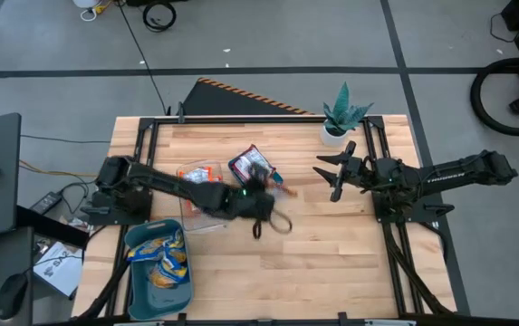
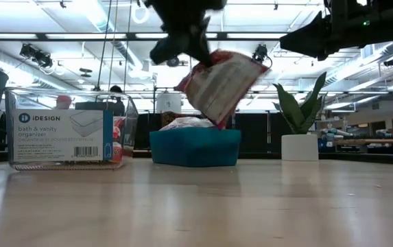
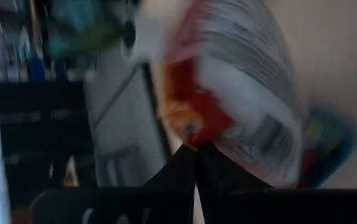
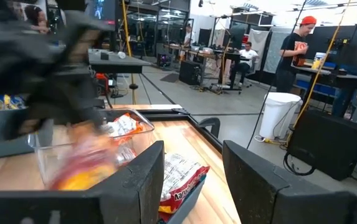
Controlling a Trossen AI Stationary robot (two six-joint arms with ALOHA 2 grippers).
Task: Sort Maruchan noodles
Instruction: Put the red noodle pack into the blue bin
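My left gripper [image 1: 261, 210] hangs over the table's middle, shut on a red-and-white noodle packet [image 2: 222, 85], which is blurred in every view. More red-and-white packets [image 4: 179, 176] lie in a teal tray [image 2: 195, 148] toward the far side. Orange and red packets [image 1: 199, 173] sit in a clear bin [image 2: 64, 130]. Yellow-and-blue packets [image 1: 163, 256] fill another teal tray [image 1: 141, 288] at the near left. My right gripper [image 1: 330, 172] waits open above the table's right side, near the plant. My left gripper pinches the red-and-white packet at its edge [image 3: 198, 140] between the two shut fingers [image 3: 181, 163]. The fingers come from above. The packet hangs tilted below them, lifted clear of the table [image 2: 223, 89].
A potted plant [image 1: 341, 118] stands at the far right of the table. The clear bin [image 1: 201, 195] lies under my left arm. Bare wood [image 1: 331, 263] spreads across the near middle and near right. People show in the room beyond the table [image 4: 296, 43].
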